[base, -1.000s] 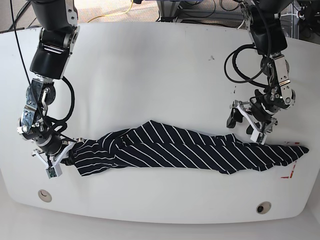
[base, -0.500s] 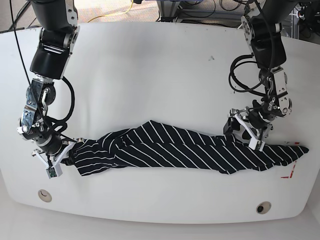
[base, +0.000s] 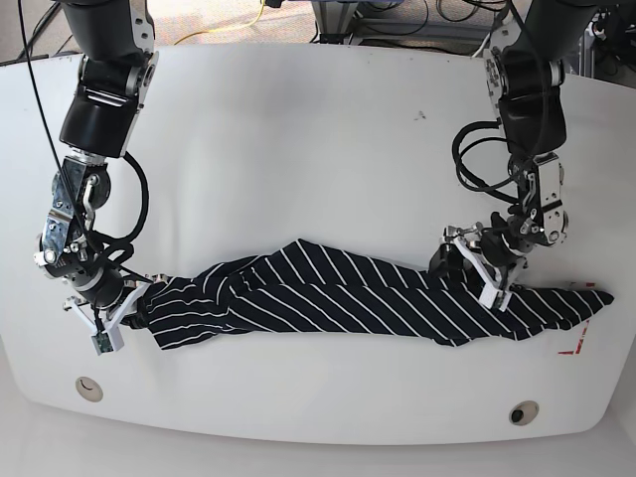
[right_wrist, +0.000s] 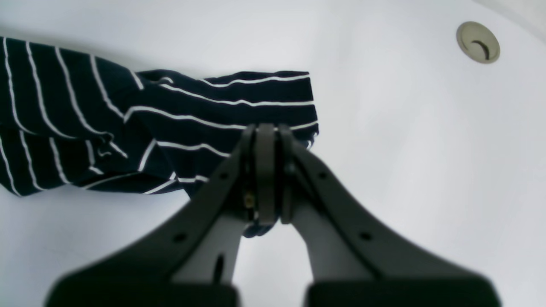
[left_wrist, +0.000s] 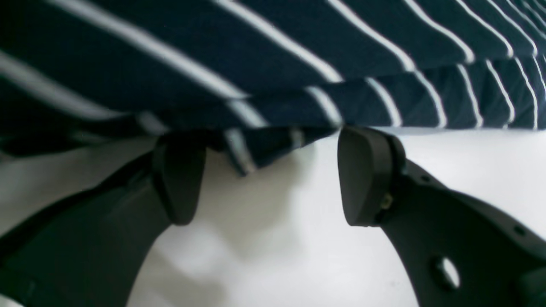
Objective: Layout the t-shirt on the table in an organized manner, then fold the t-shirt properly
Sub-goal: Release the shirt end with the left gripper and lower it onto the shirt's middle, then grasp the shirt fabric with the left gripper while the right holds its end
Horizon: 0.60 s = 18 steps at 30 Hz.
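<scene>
The dark navy t-shirt (base: pixel 368 303) with thin white stripes lies bunched in a long band across the front of the white table (base: pixel 298 129). My right gripper (base: pixel 129 303) is shut above the band's left end, and in the right wrist view the closed fingers (right_wrist: pixel 266 170) are empty over the t-shirt (right_wrist: pixel 192 119). My left gripper (base: pixel 467 275) stands open at the band's upper edge near its right end. In the left wrist view its fingers (left_wrist: pixel 367 175) straddle a small fold of the t-shirt (left_wrist: pixel 256 149), low over the table (left_wrist: pixel 298 247).
Two round fittings (base: pixel 89 389) (base: pixel 524 411) sit near the table's front edge, one also seen as a fitting (right_wrist: pixel 477 42) in the right wrist view. A red mark (base: pixel 574 346) lies just beyond the shirt's right end. Cables and equipment lie behind the table.
My left gripper has come down and to the left, from above the table to the shirt's upper edge, still open. The right gripper and the shirt have not moved.
</scene>
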Motion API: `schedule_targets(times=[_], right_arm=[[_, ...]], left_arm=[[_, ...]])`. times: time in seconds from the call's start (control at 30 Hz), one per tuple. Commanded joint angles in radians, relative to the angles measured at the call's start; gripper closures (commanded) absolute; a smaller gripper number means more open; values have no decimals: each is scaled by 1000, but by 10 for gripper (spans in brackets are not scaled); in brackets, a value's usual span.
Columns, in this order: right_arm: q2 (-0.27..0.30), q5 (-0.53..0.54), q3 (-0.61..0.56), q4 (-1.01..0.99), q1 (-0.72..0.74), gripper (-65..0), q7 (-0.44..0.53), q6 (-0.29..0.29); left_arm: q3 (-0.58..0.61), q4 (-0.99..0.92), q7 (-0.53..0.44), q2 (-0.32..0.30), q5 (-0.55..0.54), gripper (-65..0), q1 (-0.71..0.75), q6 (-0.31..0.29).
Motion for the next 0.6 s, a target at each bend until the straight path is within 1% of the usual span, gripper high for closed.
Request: schedule_targets(times=[0.0,0.17,0.23,0.57], right_arm=[[15,9,4,21,30,0,22,2],[15,9,4,21,30,0,22,2],[15,9,4,21,32,0,22,2],[15,9,4,21,32,0,22,2]], left_arm=[[24,15,-2,-1,-12,-439,-17,-7],[32,12,-2,7,-13,-438,-17,-7],[30,15,-2,19,-13,-418,-17,-7],[29,15,-2,19,-13,-224,-17,-7]])
